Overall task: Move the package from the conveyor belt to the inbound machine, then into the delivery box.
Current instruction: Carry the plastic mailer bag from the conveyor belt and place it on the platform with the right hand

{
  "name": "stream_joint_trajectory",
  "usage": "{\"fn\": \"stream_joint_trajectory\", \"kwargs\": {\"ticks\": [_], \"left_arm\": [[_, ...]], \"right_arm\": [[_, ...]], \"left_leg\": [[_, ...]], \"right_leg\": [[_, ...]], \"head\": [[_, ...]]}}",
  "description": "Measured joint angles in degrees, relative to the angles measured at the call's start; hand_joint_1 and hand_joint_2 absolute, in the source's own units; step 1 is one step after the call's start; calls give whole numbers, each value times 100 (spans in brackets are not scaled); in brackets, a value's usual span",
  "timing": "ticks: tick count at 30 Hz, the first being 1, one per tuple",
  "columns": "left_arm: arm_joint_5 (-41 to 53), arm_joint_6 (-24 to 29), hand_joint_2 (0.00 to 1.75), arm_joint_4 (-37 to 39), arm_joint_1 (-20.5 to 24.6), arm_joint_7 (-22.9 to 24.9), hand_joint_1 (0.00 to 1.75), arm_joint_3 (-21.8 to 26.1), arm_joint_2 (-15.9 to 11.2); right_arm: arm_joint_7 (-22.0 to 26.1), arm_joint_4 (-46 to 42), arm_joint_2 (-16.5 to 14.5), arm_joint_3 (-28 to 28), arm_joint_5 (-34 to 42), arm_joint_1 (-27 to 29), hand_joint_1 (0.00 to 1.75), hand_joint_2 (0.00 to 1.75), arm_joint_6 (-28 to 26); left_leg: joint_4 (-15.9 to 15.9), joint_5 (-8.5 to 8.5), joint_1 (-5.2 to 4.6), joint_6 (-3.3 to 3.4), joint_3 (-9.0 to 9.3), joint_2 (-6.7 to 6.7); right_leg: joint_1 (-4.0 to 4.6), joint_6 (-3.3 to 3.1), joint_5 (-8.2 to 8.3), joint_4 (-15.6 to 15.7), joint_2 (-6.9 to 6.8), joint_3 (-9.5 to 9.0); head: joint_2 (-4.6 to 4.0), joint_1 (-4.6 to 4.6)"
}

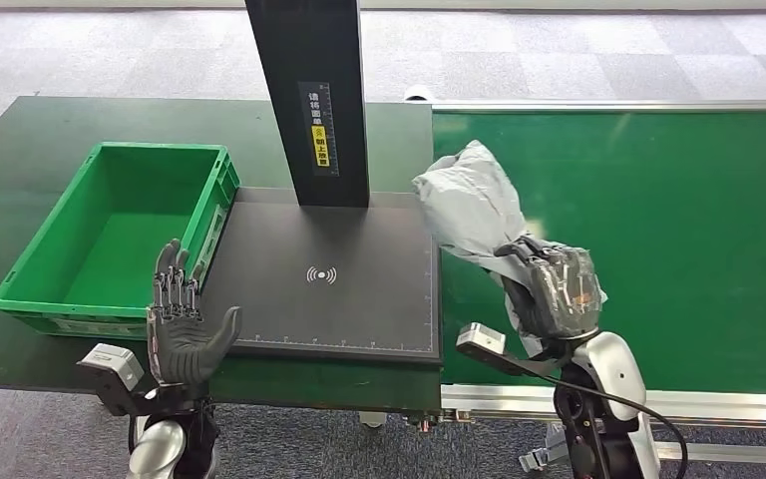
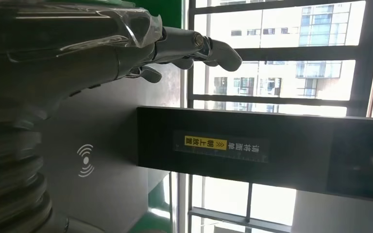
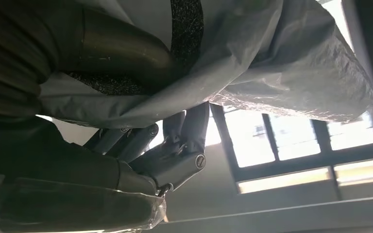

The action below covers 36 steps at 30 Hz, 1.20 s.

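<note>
Package: grey plastic mailer bag (image 1: 471, 205) is hanging in the air, held by its lower end, its upper part leaning over the seam where the conveyor belt (image 1: 658, 220) is meeting the inbound machine (image 1: 329, 269); it is resting on neither.
Right hand: right hand (image 1: 551, 289) is clamping its fingers on the bag's lower end; the right wrist view is showing thumb and fingers (image 3: 172, 162) closing on the crumpled film from both sides.
Left hand: left hand (image 1: 182, 324) is waiting with fingers spread and nothing in it, over the machine's near left corner, just beside the delivery box (image 1: 120, 239).
Risk, grip: the film is looking thin and slack, so the bag is likely sliding or sagging in the hold; a pinch on loose film alone could be letting the contents drop.
Risk, placement: the bag is tilting, and it could be landing half on the belt edge, off the scanning plate.
Risk, column: a wide swing could be catching the machine's black upright column (image 1: 309, 90).
Writing: a yellow-and-black label (image 1: 321, 130) on the column is carrying Chinese characters and an upward arrow, too small to be reading surely.
Marks: a white wireless-wave symbol (image 1: 321, 274) is sitting mid-plate; no brand is showing on the bag.
</note>
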<state>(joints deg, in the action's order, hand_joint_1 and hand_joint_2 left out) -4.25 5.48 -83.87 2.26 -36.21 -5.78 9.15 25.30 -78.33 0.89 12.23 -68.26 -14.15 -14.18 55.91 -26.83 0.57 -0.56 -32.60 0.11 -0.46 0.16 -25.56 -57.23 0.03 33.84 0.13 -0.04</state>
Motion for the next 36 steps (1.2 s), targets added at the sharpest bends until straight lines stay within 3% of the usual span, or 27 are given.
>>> {"fn": "stream_joint_trajectory", "kwargs": {"ticks": [8,17,23,28,34,35,36], "left_arm": [[-185,14,175,281,205,-58,0,-188,-27],[-353,67,175,470,346,-70,0,-371,-45],[-475,105,175,609,408,-103,0,-486,-67],[-487,105,175,680,431,-108,0,-515,-75],[-530,49,175,792,538,-109,0,-598,-77],[-531,33,175,820,578,-109,0,-624,-76],[-532,20,175,848,618,-109,0,-649,-76]], "right_arm": [[111,1365,322,1738,-233,-968,175,175,143],[187,3378,133,3118,-73,-1952,175,175,388],[476,4272,-157,3457,378,-2206,175,175,-761],[537,4568,-287,3539,470,-2278,175,175,-962],[651,4675,-459,3531,739,-2357,175,175,-1588],[614,4699,-509,3533,713,-2392,163,175,-1583],[565,4733,-559,3537,678,-2432,127,175,-1557]], "left_leg": [[2,3,-1,2,-2,-2],[1,2,0,1,-2,-1],[2,2,0,1,0,0],[2,2,0,1,-1,-1],[2,2,0,1,-2,0],[2,3,0,1,-1,0],[2,3,0,1,-1,-1]], "right_leg": [[-1,1,1,-1,-1,0],[0,1,0,-1,-1,2],[0,1,1,-1,0,2],[0,1,0,-1,-1,3],[0,1,1,-1,0,4],[0,1,1,-1,0,4],[0,0,1,-1,0,4]], "head": [[0,1],[0,1],[0,1],[0,1],[0,1],[0,1],[0,1]]}}
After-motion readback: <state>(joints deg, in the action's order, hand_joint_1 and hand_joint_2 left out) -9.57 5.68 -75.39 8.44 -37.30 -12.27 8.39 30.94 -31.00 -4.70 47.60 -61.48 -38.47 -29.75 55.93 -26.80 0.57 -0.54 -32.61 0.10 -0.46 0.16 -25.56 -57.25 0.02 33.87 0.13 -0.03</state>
